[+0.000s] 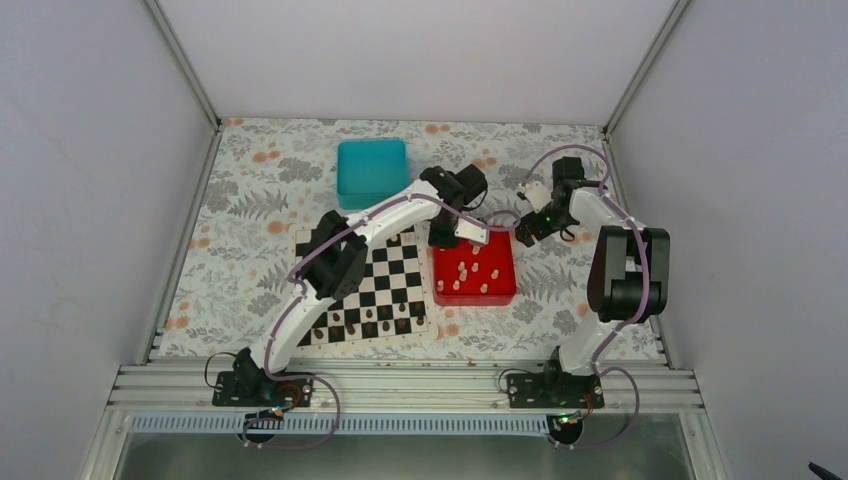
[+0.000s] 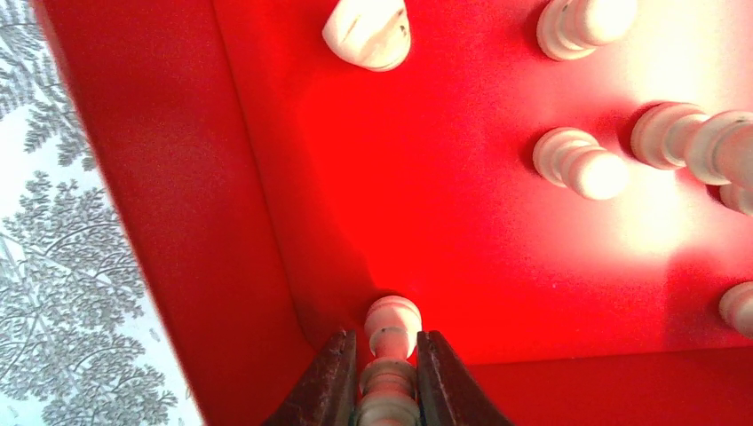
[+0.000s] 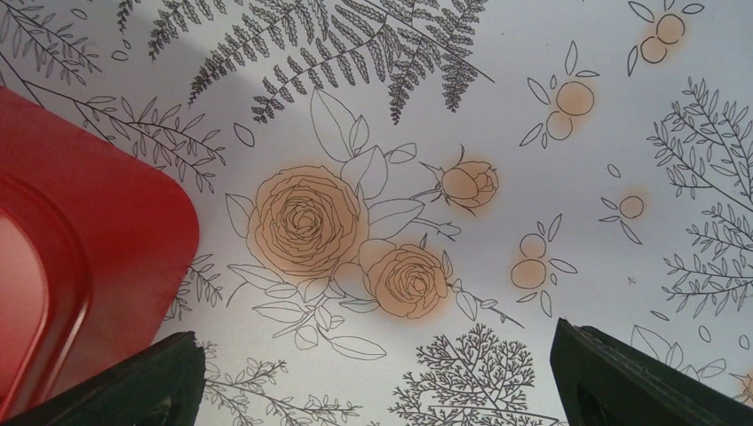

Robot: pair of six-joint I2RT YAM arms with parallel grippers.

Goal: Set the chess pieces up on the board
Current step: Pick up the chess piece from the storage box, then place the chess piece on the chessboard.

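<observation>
1. The left gripper (image 2: 385, 339) reaches down into the red tray (image 2: 178, 177). Its jaws are pressed together on the two sides of one pale piece (image 2: 392, 321), in the tray's corner close to the wall.
2. The fingers (image 2: 342, 382) grip across the piece's ringed stem, and its rounded end pokes out beyond the tips. Whether it stands or lies cannot be told from this angle.
3. The right gripper (image 3: 377, 390) hangs over the flowered tablecloth (image 3: 533, 106) just beside the tray. Its jaws are spread wide with nothing between them.
4. Other chess pieces (image 1: 475, 272) are scattered on the tray floor. The board (image 1: 395, 270) lies just left of the tray. Dark pieces (image 1: 370, 318) show there, along its near rows, and a few pale ones at its far edge.
5. Handling, as a judgement: each piece looks like small turned wood, so it is probably very light and stiff and unlikely to break. The smooth round profile probably makes it slippery and able to swivel or squirt out of flat pads.
6. The best hold is probably across the stem, between the collar and the base. The rings there would keep it from sliding, whereas the domed head would let it slip.
7. The main risks appear to be these:
   - The piece could tilt in the grip, then topple when it is set on a square.
   - The tray wall beside it could catch a finger as the piece is lifted.
</observation>
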